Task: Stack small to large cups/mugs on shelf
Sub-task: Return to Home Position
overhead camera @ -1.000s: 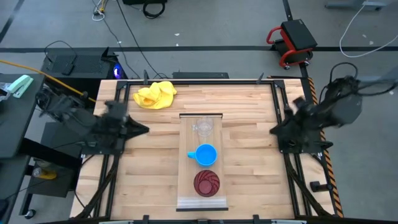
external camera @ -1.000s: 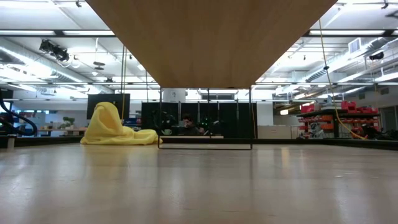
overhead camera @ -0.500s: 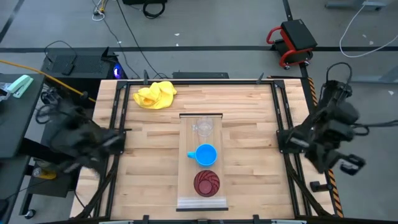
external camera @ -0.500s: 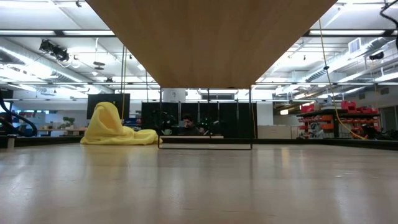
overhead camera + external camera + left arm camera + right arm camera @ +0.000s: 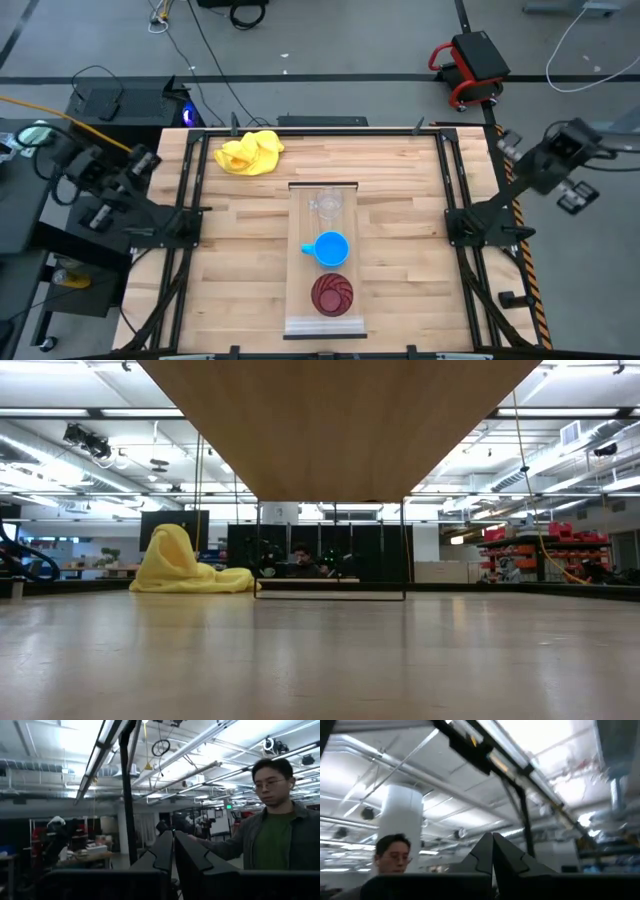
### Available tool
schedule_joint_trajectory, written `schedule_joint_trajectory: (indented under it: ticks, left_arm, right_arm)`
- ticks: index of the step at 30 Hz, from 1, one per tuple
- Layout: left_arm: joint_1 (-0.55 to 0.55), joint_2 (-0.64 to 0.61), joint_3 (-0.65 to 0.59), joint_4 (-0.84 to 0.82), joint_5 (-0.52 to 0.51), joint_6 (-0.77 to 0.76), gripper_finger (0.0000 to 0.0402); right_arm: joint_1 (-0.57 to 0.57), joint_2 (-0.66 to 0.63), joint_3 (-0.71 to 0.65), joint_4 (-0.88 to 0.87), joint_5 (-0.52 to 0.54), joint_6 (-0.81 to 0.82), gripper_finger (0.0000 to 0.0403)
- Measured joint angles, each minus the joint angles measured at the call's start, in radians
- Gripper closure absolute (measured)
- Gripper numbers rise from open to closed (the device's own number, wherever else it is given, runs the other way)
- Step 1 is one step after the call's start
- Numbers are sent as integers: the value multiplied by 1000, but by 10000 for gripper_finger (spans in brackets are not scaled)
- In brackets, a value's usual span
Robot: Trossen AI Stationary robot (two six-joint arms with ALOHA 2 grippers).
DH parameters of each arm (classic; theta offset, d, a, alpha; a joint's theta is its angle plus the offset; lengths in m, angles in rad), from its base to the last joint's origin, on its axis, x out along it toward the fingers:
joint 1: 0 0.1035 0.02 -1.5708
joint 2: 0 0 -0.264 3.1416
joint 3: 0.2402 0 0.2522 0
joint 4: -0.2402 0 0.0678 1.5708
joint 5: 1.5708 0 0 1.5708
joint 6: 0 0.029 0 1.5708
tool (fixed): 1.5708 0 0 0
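Note:
A small clear cup (image 5: 326, 205), a blue mug (image 5: 330, 248) and a dark red ribbed cup (image 5: 332, 293) stand in a row on the light wood shelf (image 5: 300, 300), which is raised over the table's middle. The clear cup is farthest and the red cup nearest. The low view shows the shelf's underside (image 5: 340, 420). My left arm (image 5: 100, 185) is off the table's left edge and my right arm (image 5: 550, 165) is off its right edge. My left gripper (image 5: 173, 834) and my right gripper (image 5: 492, 836) are shut, empty and point up toward the ceiling.
A crumpled yellow cloth (image 5: 250, 153) lies at the table's far left, and also shows in the low view (image 5: 185, 565). A person shows beyond the table in the left wrist view (image 5: 272, 835) and in the right wrist view (image 5: 392, 855).
Both arms have drawn back from the table's side edges, the left arm outward to the left and the right arm outward to the right, and have folded up off the table. The cups and the shelf have stayed where they were.

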State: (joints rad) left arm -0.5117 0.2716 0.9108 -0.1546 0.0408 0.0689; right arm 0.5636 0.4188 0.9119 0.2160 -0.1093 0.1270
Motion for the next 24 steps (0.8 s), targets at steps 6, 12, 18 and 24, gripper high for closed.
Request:
schedule_joint_trajectory:
  ticks: [6,12,18,24]
  left_arm:
    - [0,-133,2,-16,-43,77,374]
    - [-1,-253,0,-97,-101,108,365]
    - [-5,-265,63,-171,-134,109,373]
    - [-25,-267,62,-238,-139,82,378]
  right_arm:
    - [-14,-149,2,-19,3,-105,389]
    - [-14,-277,1,-117,37,-132,389]
    - [-14,-379,-1,-147,44,-168,389]
    - [-14,-415,-11,-202,68,-174,389]
